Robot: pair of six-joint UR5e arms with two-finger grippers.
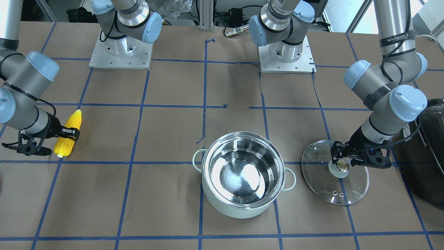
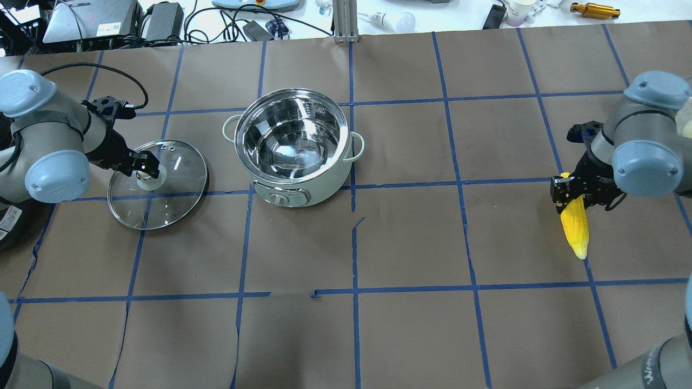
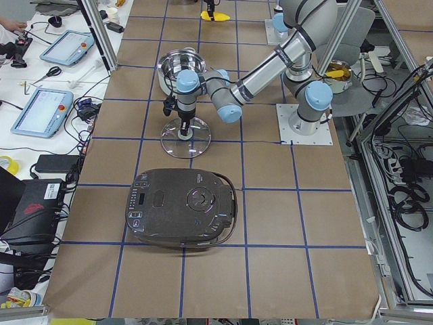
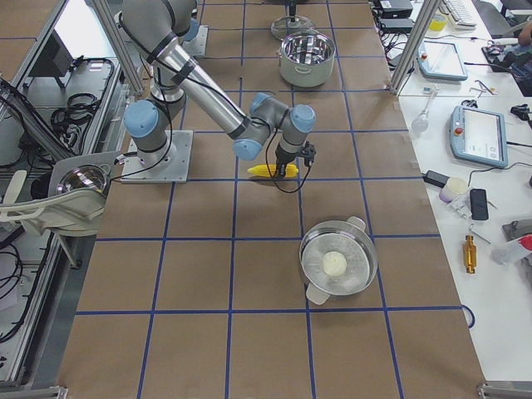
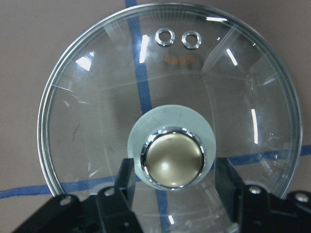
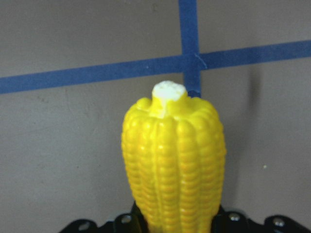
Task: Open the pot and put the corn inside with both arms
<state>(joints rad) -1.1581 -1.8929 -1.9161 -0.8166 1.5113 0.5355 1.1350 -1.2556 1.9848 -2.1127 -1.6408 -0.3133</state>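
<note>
Both arms are rocking grey-silver tubes with light blue caps on every joint. The left arm (image 1: 385,86) is wearing a black band reading WANJEED, with a black cable trailing along it. The right arm (image 1: 24,90) is showing black rings. Square screw-dotted metal baseplates (image 1: 120,52) underneath.

You're looking at a counter (image 2: 411,237) covered in brown paper and marked into squares with blue tape. On it stands the mint-green pot (image 2: 294,146), uncovered, its steel inside showing. Its glass lid (image 2: 158,185) lies flat on the paper just beside the pot, on the robot's left. Farther that way sits a large black cooker (image 3: 181,208). Well off to the robot's right lies the yellow corn cob (image 2: 574,226); a steel pan (image 4: 338,261) rests beyond it.
</note>
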